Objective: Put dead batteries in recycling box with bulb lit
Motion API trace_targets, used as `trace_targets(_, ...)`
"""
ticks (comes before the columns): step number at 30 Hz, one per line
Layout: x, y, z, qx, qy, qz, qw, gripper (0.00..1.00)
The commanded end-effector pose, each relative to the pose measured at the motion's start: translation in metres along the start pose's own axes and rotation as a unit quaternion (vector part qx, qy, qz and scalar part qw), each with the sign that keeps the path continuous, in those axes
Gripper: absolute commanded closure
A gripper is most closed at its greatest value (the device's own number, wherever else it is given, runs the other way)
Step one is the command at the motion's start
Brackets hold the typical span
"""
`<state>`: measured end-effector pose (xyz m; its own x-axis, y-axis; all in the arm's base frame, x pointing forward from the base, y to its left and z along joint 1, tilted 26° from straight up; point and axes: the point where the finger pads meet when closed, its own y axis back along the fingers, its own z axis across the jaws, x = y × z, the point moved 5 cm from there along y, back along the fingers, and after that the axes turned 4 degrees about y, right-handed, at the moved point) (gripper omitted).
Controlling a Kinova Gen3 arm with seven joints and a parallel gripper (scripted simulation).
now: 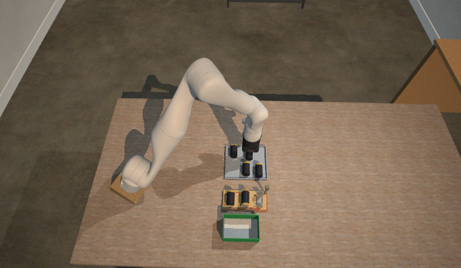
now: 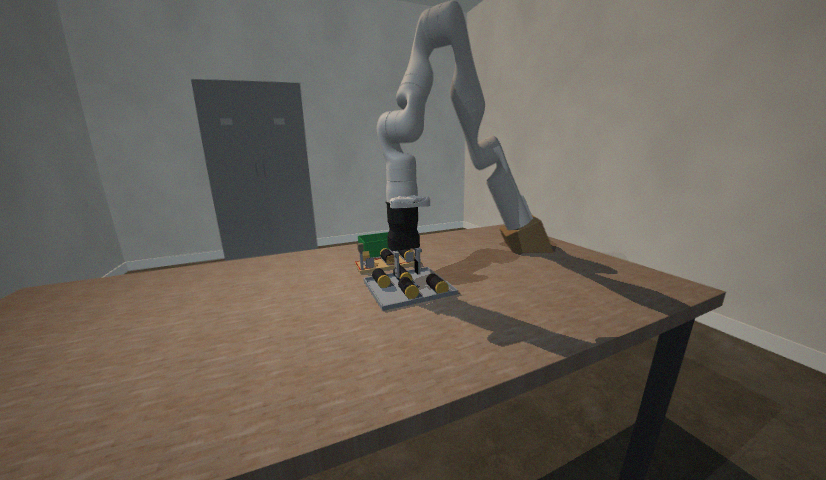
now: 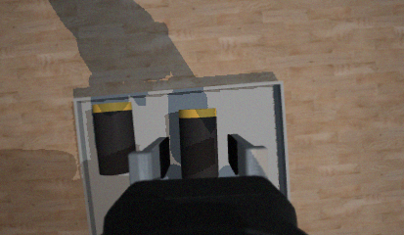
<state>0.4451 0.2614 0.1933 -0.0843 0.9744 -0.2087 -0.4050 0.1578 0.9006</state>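
My gripper [image 2: 406, 270] [image 3: 199, 149] is open over the tray [image 1: 233, 172] [image 2: 391, 298] [image 3: 253, 105]. In the wrist view its fingers stand on both sides of the back right battery [image 1: 249, 156] [image 2: 409, 288] [image 3: 199, 139], not touching it. The back left battery [image 1: 233, 151] [image 2: 437, 283] [image 3: 114, 142] lies beside it. Two more batteries, one [image 1: 245, 168] near the middle and one [image 1: 258, 170] at the front right, lie on the tray. The holder [image 1: 238, 200] carries a left battery [image 1: 230, 198] and a middle battery [image 1: 245, 196]. The green recycling box [image 1: 241, 239] [image 2: 373, 244] stands upright, with no battery visible inside. I cannot tell whether the bulb is lit.
The holder stands between the tray and the box. A small post [image 1: 267, 188] rises at the holder's back right corner. The arm's wooden base block [image 1: 135, 197] [image 2: 532, 237] is at the left in the top view. The arm casts shadows across the table and tray.
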Motion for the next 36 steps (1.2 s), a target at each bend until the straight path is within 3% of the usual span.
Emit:
trace_targets(1, 0.000, 0.001, 0.000, -0.001, 0.000, 0.001, 1.000, 0.10)
trace_targets(21, 0.000, -0.002, 0.000, -0.001, 0.000, 0.001, 1.000, 0.10)
trace_targets(29, 0.000, -0.032, 0.000, -0.001, 0.000, 0.001, 1.000, 0.10)
trace_targets(36, 0.000, -0.035, 0.000, -0.001, 0.000, 0.001, 1.000, 0.10)
